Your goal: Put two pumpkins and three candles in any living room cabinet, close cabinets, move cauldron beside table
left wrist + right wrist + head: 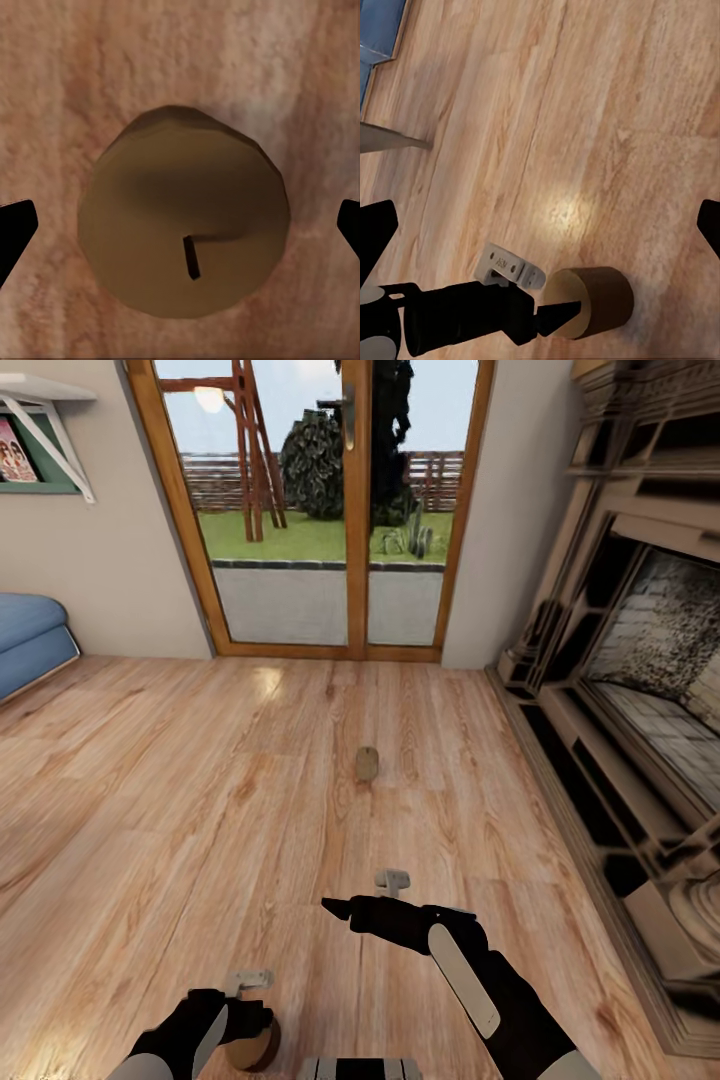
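A stubby beige-brown candle stands upright on the wood floor, its dark wick visible from above. My left gripper hangs over it, open, with one black fingertip on each side and neither touching. In the head view this candle sits at the bottom edge under the left gripper. The right wrist view has the same candle with the left gripper at it. A second candle stands further out on the floor. My right gripper hovers open and holds nothing.
A glazed wooden patio door closes the far wall. A stone fireplace surround runs along the right side. A blue sofa sits at the left, with a wall shelf above it. Bare wood floor lies between.
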Tool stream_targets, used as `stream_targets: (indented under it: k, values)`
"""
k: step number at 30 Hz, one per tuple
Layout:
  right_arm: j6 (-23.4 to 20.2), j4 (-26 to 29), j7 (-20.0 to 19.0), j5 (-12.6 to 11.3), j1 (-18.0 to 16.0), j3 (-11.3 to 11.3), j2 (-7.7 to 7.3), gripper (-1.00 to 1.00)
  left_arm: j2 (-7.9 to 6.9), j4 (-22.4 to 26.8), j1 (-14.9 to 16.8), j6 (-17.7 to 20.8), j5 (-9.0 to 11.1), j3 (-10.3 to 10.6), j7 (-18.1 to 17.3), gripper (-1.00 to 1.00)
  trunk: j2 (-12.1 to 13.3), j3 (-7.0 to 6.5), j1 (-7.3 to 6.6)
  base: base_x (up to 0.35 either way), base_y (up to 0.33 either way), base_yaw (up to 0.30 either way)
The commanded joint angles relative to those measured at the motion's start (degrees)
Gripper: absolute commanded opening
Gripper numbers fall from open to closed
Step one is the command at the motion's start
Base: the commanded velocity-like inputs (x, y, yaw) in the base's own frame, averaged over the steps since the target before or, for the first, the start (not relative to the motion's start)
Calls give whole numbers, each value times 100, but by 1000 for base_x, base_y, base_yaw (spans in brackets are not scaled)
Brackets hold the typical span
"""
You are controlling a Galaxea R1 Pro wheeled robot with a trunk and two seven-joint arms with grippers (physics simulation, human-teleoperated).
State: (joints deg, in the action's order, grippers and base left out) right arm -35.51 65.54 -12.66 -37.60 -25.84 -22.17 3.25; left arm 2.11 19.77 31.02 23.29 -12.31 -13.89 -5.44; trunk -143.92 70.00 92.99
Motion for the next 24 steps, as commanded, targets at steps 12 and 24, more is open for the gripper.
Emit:
stream_targets:
  k: [12,24]
  values:
    - [0,2,0,-1,0,-2,0,100,4,0,0,0,-6,9,-1,100,-11,178,20,0,0,0]
    - [0,2,2,-1,0,-3,0,100,0,0,0,-8,0,-7,3,100,-18,289,33,0,0,0]
